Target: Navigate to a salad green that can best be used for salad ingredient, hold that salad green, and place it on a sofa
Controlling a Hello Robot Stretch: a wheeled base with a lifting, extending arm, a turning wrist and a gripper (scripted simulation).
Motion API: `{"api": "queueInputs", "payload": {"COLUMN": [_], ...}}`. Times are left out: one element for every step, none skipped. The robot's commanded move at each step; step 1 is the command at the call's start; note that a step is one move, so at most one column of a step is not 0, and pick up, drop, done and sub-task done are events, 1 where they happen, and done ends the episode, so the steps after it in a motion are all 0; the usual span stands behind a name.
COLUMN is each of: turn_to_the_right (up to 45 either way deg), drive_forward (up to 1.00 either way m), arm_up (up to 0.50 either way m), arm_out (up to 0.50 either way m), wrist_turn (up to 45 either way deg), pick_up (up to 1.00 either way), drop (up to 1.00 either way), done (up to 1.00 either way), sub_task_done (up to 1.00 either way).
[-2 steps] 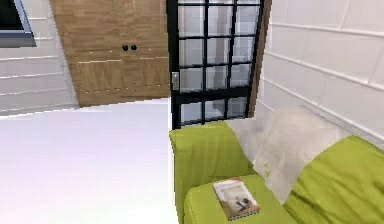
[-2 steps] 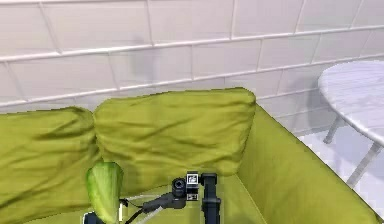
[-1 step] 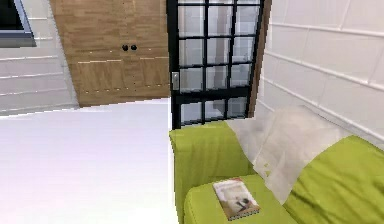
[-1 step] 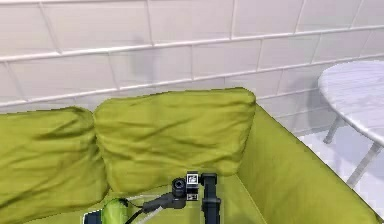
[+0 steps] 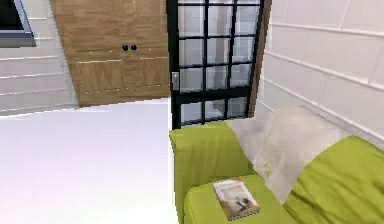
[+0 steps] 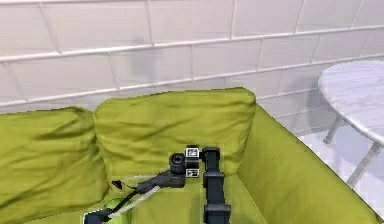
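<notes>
**Fingers low against the lime sofa, load not readable**

Fingers (image 6: 140, 183), two thin dark ones, ran leftward from the gripper (image 6: 104, 199) in the lower middle of the arm side view, with the sofa (image 6: 170, 130) behind them. Against that green cushion I could not tell whether the gripper held anything, nor could I pick out a salad green anywhere on the fabric. Two small white squares (image 6: 190, 158) with black marks sat just right of the gripper's body. The dark arm bar (image 6: 213, 190) rose to them from the bottom edge. The sofa's back cushions spanned the left and centre of the frame, and its arm sloped down at lower right. A white brick wall (image 6: 150, 50) filled the top. A round white table (image 6: 355, 85) on thin legs stood at the right edge.

In the forward view, the same lime sofa (image 5: 210, 150) occupied the lower right. A book (image 5: 236, 198) lay flat on its seat near the bottom edge, and a pale throw (image 5: 285, 140) was draped over its back. Behind it, at upper centre, stood a black-framed glass door (image 5: 215, 60). Wooden double doors (image 5: 110, 50) were to its left. White floor (image 5: 80, 160) covered the lower left.
</notes>
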Motion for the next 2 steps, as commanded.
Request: {"api": "queueInputs", "payload": {"turn_to_the_right": [0.0,0.0], "drive_forward": [0.00,0.00], "arm_up": [0.00,0.00], "arm_out": [-0.08,0.00], "wrist_turn": [0.0,0.0], "pick_up": [0.00,0.00], "drop": [0.00,0.00], "done": [0.00,1.00], "sub_task_done": [0.00,0.00]}}
